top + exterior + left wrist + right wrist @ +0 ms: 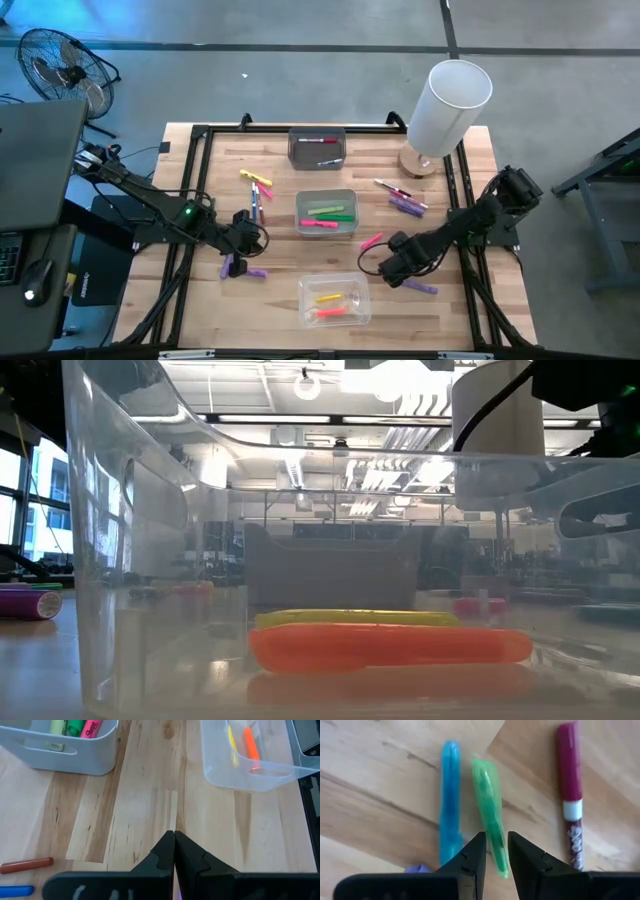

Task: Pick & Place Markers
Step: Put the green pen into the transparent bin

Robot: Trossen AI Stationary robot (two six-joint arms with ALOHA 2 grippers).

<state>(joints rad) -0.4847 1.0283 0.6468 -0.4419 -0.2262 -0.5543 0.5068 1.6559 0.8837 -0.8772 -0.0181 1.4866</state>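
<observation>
Three bins (325, 213) sit on the wooden table (200, 170) beside a fan (58, 65).

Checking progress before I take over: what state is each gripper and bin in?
Left gripper: shut, empty, above bare table.
Right gripper: closing on the green marker.
Clear bin: holds a yellow and an orange marker.
Middle grey bin: holds green and pink markers.
</observation>
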